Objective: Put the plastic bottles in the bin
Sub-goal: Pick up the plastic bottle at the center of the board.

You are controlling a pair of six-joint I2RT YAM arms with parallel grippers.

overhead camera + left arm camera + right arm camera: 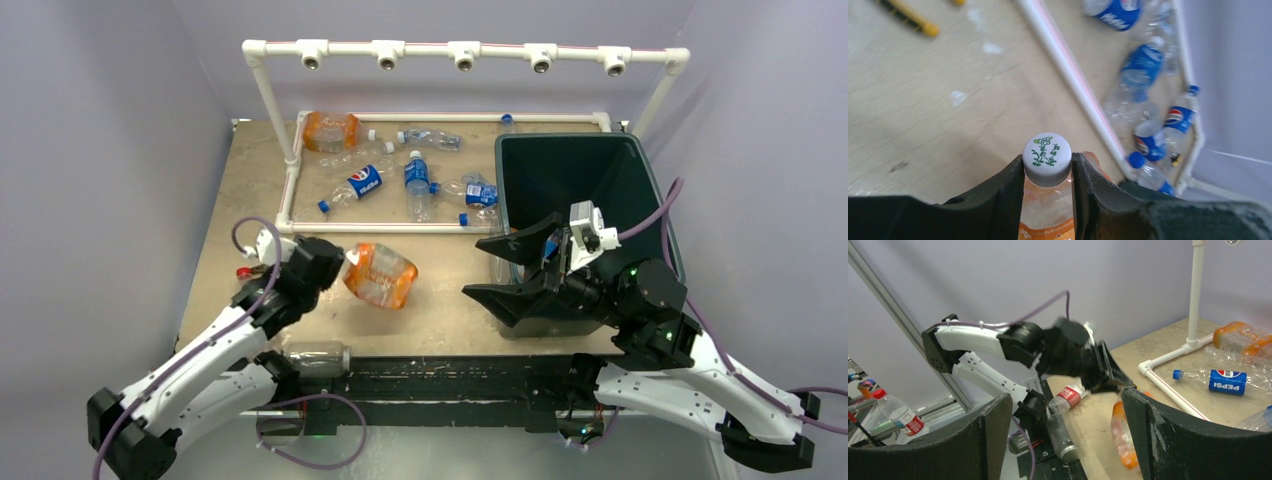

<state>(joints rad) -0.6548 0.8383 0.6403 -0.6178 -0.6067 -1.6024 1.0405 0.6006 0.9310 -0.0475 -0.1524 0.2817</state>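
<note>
My left gripper (338,264) is shut on the white cap and neck of an orange plastic bottle (382,275). In the left wrist view the cap (1047,159) sits pinched between both fingers. In the right wrist view the bottle (1124,437) hangs below that gripper over the table, partly behind my right finger. My right gripper (505,270) stands open with nothing in it, just left of the dark green bin (570,137). More plastic bottles lie at the back: an orange one (330,130) and blue-labelled ones (365,182) (417,180).
A white pipe frame (290,180) encloses the back bottles. A clear bottle (315,357) lies at the near edge. A red-labelled bottle (1070,396) lies by the left arm. A yellow-handled tool (908,17) rests on the table.
</note>
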